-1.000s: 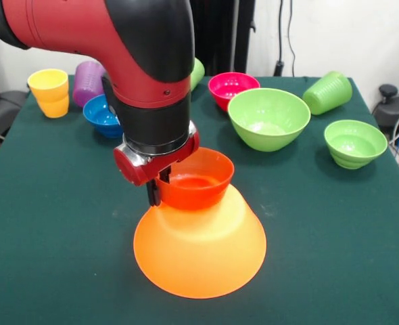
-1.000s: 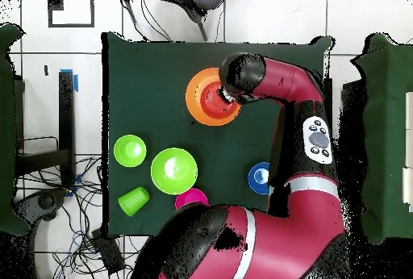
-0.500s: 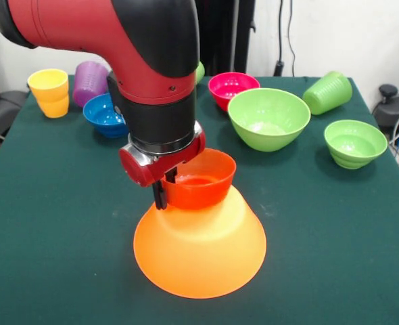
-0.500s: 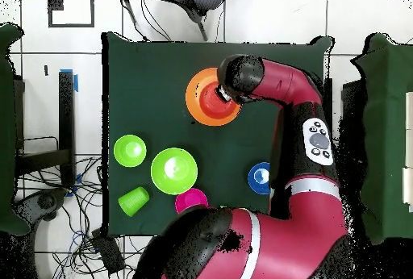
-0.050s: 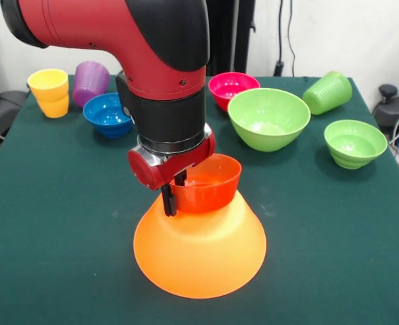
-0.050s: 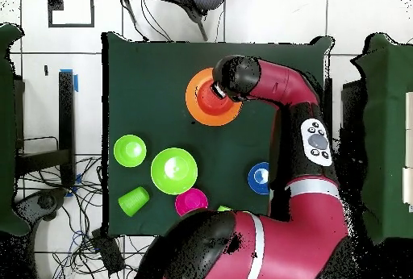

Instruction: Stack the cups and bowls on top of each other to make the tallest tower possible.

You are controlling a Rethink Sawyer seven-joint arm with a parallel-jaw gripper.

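The huge orange bowl [image 5: 199, 254] stands upside down near the table's front, a wide base that also shows as the orange bowl [image 6: 200, 111] from above. On its top sits the red-orange bowl [image 5: 212, 184], mouth up. My gripper [image 5: 174, 194] is shut on that bowl's left rim, with one black finger [image 5: 166, 200] outside the wall and the other inside. In the overhead view the arm's wrist hides only a small part of the red-orange bowl [image 6: 211, 93].
At the back stand a yellow cup [image 5: 49, 92], a purple cup [image 5: 90, 81], a blue bowl [image 5: 107, 114], a pink bowl [image 5: 231, 88] and a large light green bowl [image 5: 268, 118]. A green cup [image 5: 328, 92] lies on its side beside a small green bowl [image 5: 354, 142].
The arm has carried the red-orange bowl a little to the right across the top of the orange bowl in the front view. Nothing else has moved.
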